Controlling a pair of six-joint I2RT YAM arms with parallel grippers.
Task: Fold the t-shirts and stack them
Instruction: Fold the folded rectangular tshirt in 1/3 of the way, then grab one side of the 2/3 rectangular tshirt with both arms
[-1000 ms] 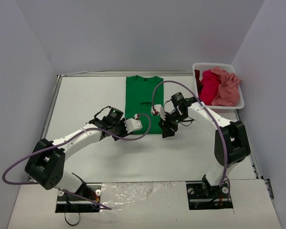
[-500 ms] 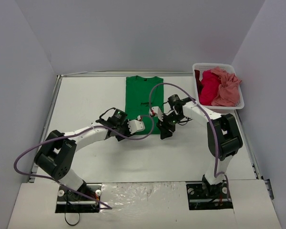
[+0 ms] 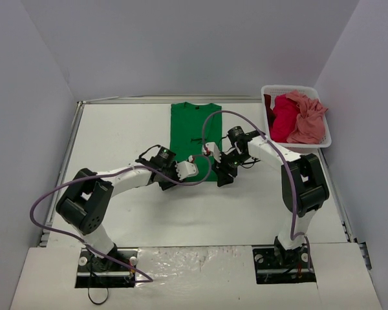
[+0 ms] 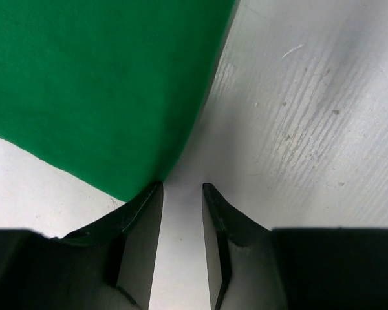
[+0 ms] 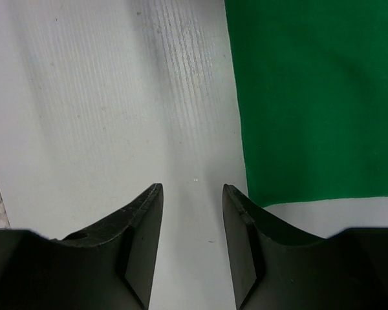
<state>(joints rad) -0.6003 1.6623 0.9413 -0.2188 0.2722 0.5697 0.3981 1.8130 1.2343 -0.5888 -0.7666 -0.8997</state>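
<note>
Compared with a second ago, the left arm (image 3: 116,177) has drawn its elbow and shoulder inward. It has carried the left hand (image 4: 182,186) a little to the right, up to the near left corner of the bright green cloth t-shirt (image 3: 194,126). The right hand (image 5: 193,187) has slid slightly left toward the shirt's near right corner. The shirt itself has not shifted.

The left hand's dark fingers (image 4: 142,219) stand a narrow way apart, with only bare white desk (image 3: 129,129) in the gap, so they pinch nothing. The green corner ends right at the tip of one finger; whether cloth and finger touch I cannot tell. The right hand is spread a little wider, also over bare desk and holding nothing. The shirt's hem corner lies just beside one of its fingers.

The green t-shirt lies flat and smooth on the far middle of the desk. It forms a long rectangle with straight side edges, its neckline at the far end and a small dark mark on the chest. A crimson red shirt (image 3: 284,116) and a salmon pink shirt (image 3: 308,119) sit crumpled together in the white slatted plastic basket (image 3: 296,88) at the far right, well apart from the green one.
</note>
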